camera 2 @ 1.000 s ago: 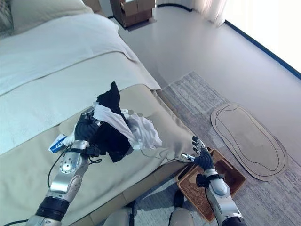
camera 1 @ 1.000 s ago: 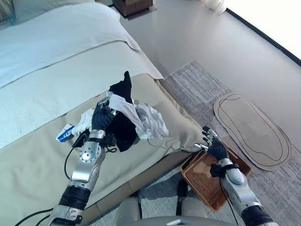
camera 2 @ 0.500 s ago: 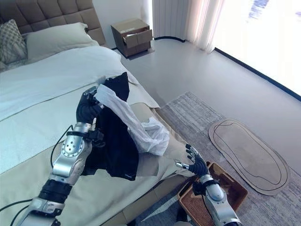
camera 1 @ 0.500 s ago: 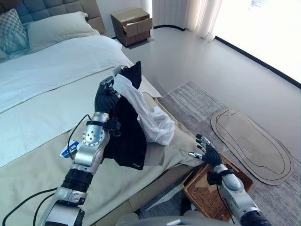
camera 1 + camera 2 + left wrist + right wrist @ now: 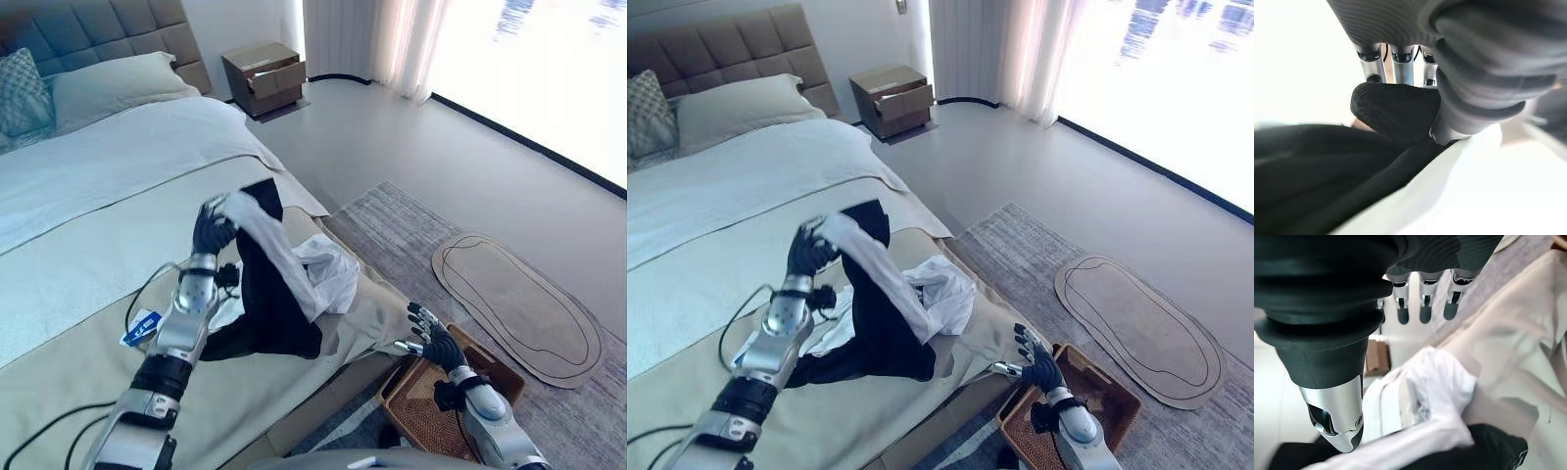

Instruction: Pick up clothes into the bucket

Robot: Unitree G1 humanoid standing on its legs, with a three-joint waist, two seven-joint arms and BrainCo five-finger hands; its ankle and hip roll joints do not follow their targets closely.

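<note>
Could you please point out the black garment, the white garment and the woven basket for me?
black garment point(image 5: 269, 299), left eye view, on its hanging middle.
white garment point(image 5: 328, 277), left eye view, on the bunched part resting on the bed.
woven basket point(image 5: 1114, 392), right eye view, on its far rim.

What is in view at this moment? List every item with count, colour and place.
Black garment: one, black, held up over the bed.
White garment: one, white, draped with the black one, trailing onto the bed edge.
Basket: one, brown woven, on the rug beside the bed.
Bed: one, white and beige covers.
Pillows: two, one white and one patterned, by the headboard.
Nightstand: one, brown, drawer ajar.
Rug: one, grey, on the floor.
Oval mat: one, beige.
Left robot hand: curled on both garments.
Right robot hand: open, above the basket.
</note>
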